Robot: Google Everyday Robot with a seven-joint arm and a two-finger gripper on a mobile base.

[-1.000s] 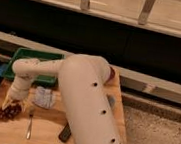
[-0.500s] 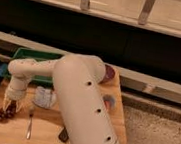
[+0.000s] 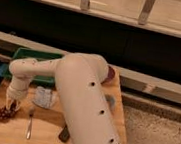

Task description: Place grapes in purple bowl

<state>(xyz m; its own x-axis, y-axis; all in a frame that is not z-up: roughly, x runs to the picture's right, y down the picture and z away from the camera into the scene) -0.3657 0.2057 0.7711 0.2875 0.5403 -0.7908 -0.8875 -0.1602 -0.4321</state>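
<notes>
The grapes (image 3: 1,114), a small dark red-purple bunch, lie on the wooden table (image 3: 45,131) near its front left corner. My gripper (image 3: 11,105) hangs at the end of the white arm (image 3: 80,95), right above the bunch and touching its upper right side. Only a dark maroon sliver of the purple bowl (image 3: 111,73) shows, behind the arm at the table's back right. The arm hides the rest of it.
A green tray (image 3: 33,57) stands at the back left, with a blue item (image 3: 5,70) by its left edge. A crumpled pale cloth-like thing (image 3: 44,98), a fork (image 3: 29,124) and a small dark object (image 3: 65,133) lie mid-table.
The gripper has closed, staying almost in place over the upper side of the bunch. The grapes have stayed in place.
</notes>
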